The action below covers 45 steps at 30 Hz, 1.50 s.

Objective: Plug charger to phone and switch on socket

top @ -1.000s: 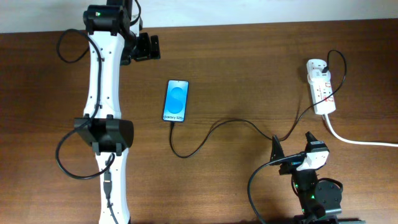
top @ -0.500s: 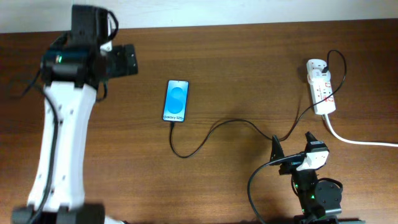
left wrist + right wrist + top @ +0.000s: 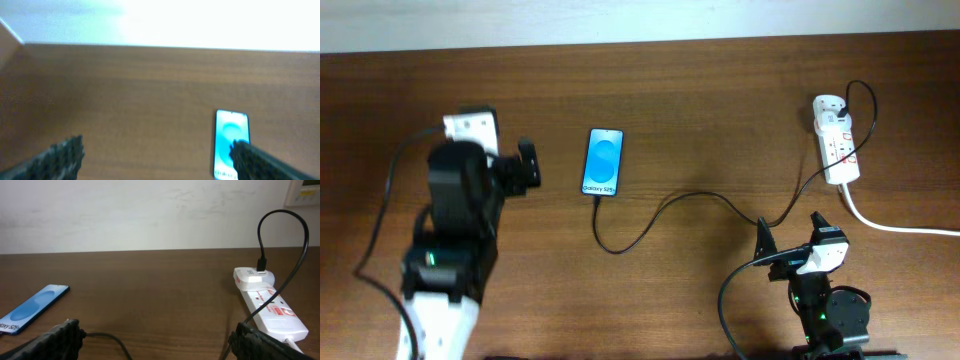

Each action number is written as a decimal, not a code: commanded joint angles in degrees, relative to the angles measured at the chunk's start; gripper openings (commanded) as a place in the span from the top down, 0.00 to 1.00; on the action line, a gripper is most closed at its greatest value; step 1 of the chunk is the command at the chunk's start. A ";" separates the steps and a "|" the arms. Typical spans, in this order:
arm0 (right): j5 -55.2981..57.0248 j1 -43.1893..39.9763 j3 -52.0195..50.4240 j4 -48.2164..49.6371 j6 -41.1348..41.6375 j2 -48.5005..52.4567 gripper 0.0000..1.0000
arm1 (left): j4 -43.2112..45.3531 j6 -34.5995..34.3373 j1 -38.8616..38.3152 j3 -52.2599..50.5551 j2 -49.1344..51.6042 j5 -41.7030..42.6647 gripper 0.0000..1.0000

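We judge the plugging done. The charger [image 3: 700, 193] trails across the tabletop [image 3: 720, 100] and its tip meets the lower end of the phone [image 3: 603, 161], which lies flat left of centre with its screen lit. We cannot tell whether the tip is fully seated.

The step in hand is the switch. The socket [image 3: 838, 145] lies at the far right edge. Our left claw [image 3: 525, 167] hangs released and empty just left of the phone. Our right claw [image 3: 788, 233], also spread and empty, sits nearer the socket. We judge it should reach forward and right, close up, and press one fingertip on the red switch by the plug head [image 3: 254, 276].
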 commanded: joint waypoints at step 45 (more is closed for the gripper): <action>0.33 0.46 -0.31 -0.28 0.59 -0.48 0.02 | 20.87 27.63 6.10 -55.06 -58.16 17.33 0.01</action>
